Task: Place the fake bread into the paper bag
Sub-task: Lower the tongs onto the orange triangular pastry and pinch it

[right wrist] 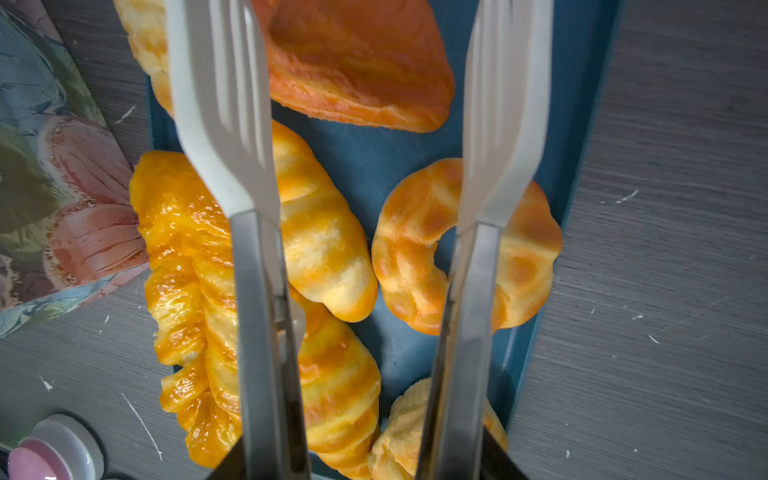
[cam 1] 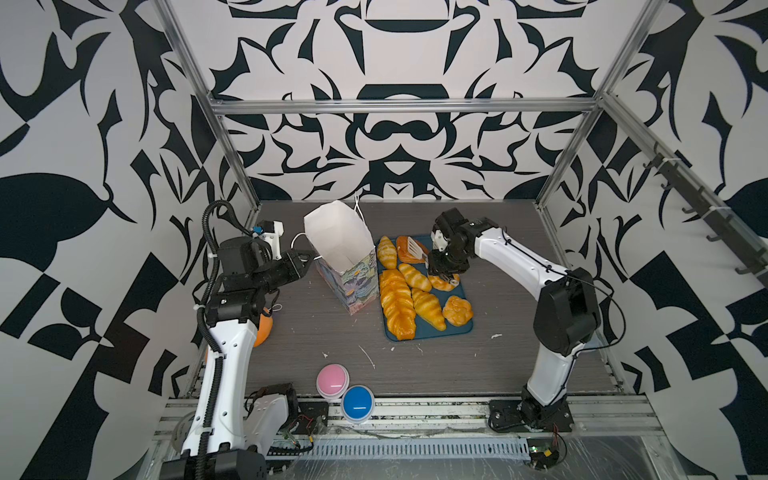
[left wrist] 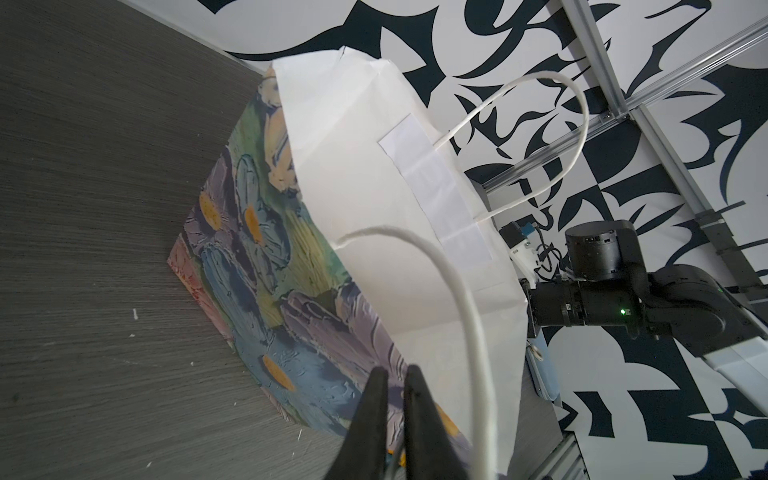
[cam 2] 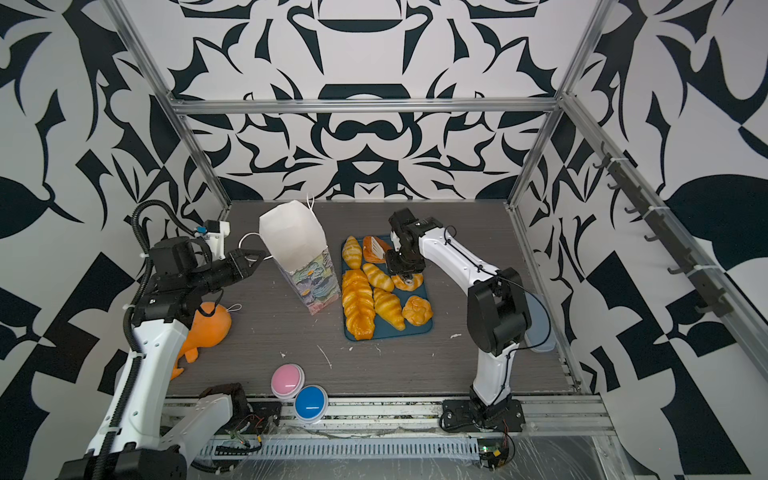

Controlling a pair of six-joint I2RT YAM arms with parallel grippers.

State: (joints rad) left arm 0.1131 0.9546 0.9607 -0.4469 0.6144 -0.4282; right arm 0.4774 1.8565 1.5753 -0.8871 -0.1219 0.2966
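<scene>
Several pieces of fake bread lie on a blue tray (cam 1: 457, 330): a long braided loaf (cam 1: 398, 303), striped croissants (cam 1: 428, 309), a ring doughnut (right wrist: 407, 249), a knotted roll (cam 1: 457, 311) and a flat darker pastry (right wrist: 357, 62). The paper bag (cam 1: 338, 237) stands open just left of the tray. My left gripper (cam 1: 311, 257) is shut on its left handle. My right gripper (cam 1: 444, 270) hovers over the tray's far right, shut on tongs (right wrist: 503, 104). The white blades stand apart and empty, above a croissant (right wrist: 316, 232) and the doughnut.
An orange plush toy (cam 2: 210, 326) lies by the left arm. A pink button (cam 1: 332, 380) and a blue button (cam 1: 358, 402) sit at the front edge. A translucent lid (cam 2: 540, 324) leans behind the right arm. Metal frame posts bound the table.
</scene>
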